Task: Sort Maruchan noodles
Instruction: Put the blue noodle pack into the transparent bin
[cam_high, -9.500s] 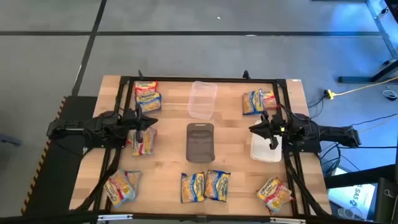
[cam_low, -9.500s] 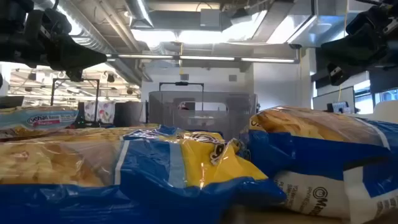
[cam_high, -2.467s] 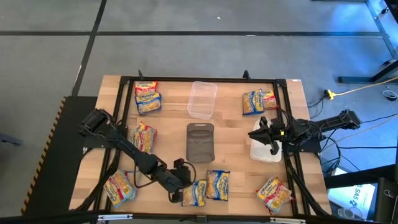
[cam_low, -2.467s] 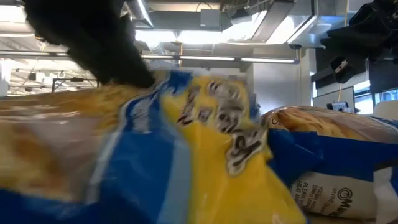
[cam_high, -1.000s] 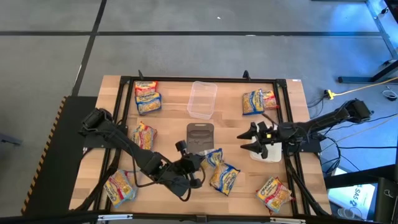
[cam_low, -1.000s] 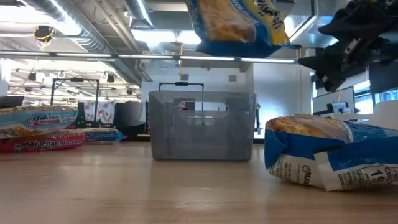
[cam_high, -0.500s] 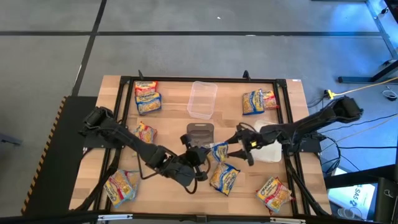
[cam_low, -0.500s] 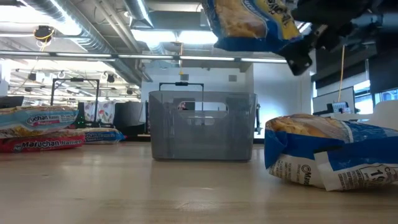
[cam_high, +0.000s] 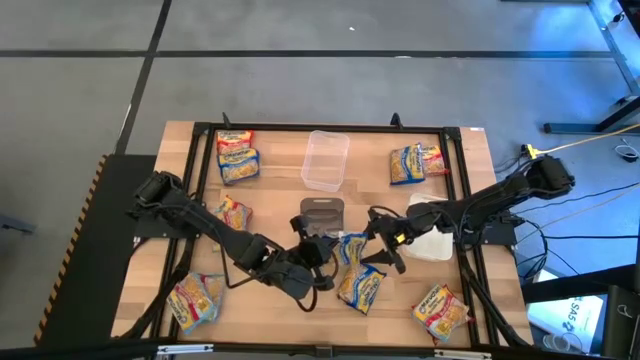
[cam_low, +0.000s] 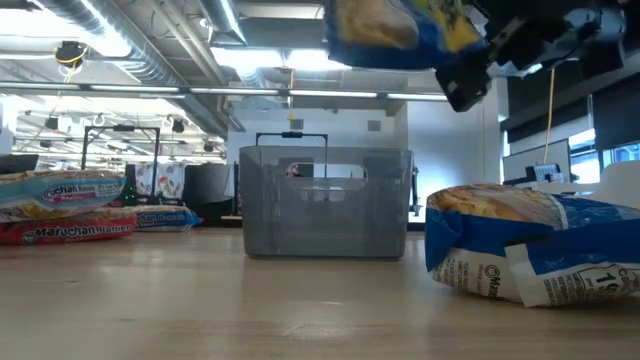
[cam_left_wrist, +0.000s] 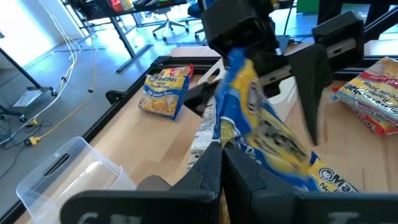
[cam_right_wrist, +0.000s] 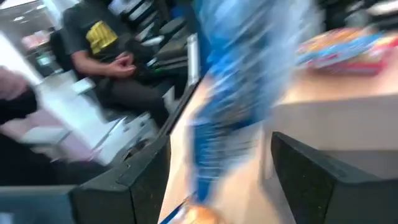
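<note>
A blue-and-yellow Maruchan noodles packet (cam_high: 352, 246) hangs in the air above the table's middle, just near of the dark plastic bin (cam_high: 322, 222). My left gripper (cam_high: 326, 252) is shut on the packet's left end. My right gripper (cam_high: 380, 246) is open, and its two dark fingers (cam_left_wrist: 311, 84) stand on either side of the packet's right end. The low view shows the packet (cam_low: 395, 28) high up, with my right gripper (cam_low: 468, 72) beside it. Another blue-and-yellow packet (cam_high: 361, 285) lies flat on the table just near of them. My left gripper pinches the packet's crimped end seam (cam_left_wrist: 210, 132) between its two fingers. It comes nearly level from the table's near left. The packet stands out past the fingertips, lifted clear of the table and tilted. I cannot tell whether my right gripper touches the packet.
More packets lie at the far left (cam_high: 237, 157), left (cam_high: 232, 213), near left (cam_high: 197, 300), far right (cam_high: 415, 163) and near right (cam_high: 440, 308). A clear plastic tub (cam_high: 325, 160) stands beyond the dark bin, and a white bin stands at the right.
My right gripper has moved toward the table's left, rolling as it went, and its open fingers now flank the held packet. My left gripper has carried the packet a little toward the far edge, then held still. My right gripper has opened; my left has stayed shut.
</note>
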